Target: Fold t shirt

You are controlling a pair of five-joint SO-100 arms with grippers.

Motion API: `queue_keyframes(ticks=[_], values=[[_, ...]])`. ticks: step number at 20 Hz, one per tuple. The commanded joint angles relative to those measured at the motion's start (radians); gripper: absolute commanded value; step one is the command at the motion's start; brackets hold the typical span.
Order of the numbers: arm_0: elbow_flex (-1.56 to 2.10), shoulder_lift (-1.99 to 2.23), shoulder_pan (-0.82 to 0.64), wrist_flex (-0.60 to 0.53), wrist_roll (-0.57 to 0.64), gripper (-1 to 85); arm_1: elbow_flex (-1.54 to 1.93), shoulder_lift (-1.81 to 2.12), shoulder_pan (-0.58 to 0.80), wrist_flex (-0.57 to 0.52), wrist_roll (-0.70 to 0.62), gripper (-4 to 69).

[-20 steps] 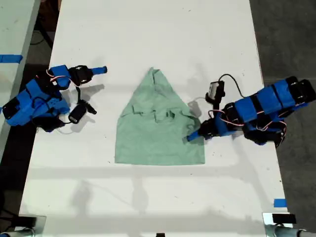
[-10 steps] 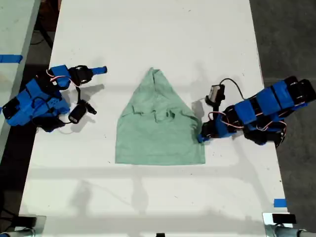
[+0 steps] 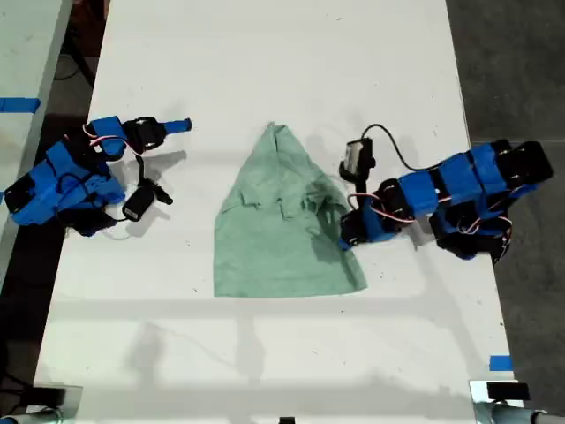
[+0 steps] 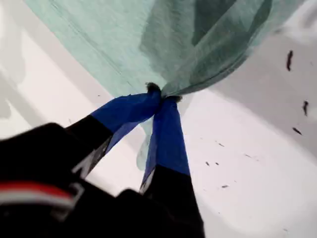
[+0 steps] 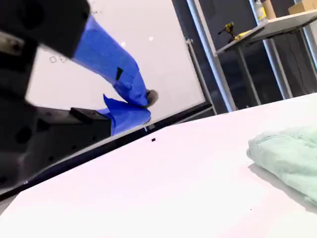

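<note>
so my second gripper [image 5: 136, 105] rests with its jaws together on nothing, well apart from the t shirt [image 3: 281, 225] lying mid-table [image 3: 265, 71]. my first gripper [image 4: 159, 95] pinches the shirt's edge; i'd lift it slightly and carry it across, keeping the fold line straight.

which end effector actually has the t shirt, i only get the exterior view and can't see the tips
Observer: My first end effector. Its wrist view shows both blue fingertips pinched shut on a bunched edge of the t shirt.
Operator: is the cloth lifted or flat there
Observer: Lifted. From the pinch it hangs like a tent and casts a shadow on the table.
Operator: and the other one
Observer: My second end effector holds nothing. Its wrist view shows the tips nearly together over bare table, with the shirt lying well apart from them.
</note>
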Motion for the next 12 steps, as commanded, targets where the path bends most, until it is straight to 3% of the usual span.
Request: queue_keyframes(ticks=[1, 5, 12], values=[[0.040, 0.011, -0.006, 0.003, -0.014, -0.3, -0.379, -0.201, -0.028, 0.063, -0.081, -0.4], [0.040, 0.011, -0.006, 0.003, -0.014, -0.3, -0.784, -0.488, -0.021, 0.156, -0.163, -0.4], [0.040, 0.011, -0.006, 0.002, -0.011, -0.3, -0.815, -0.522, 0.046, 0.066, -0.235, -0.5]])
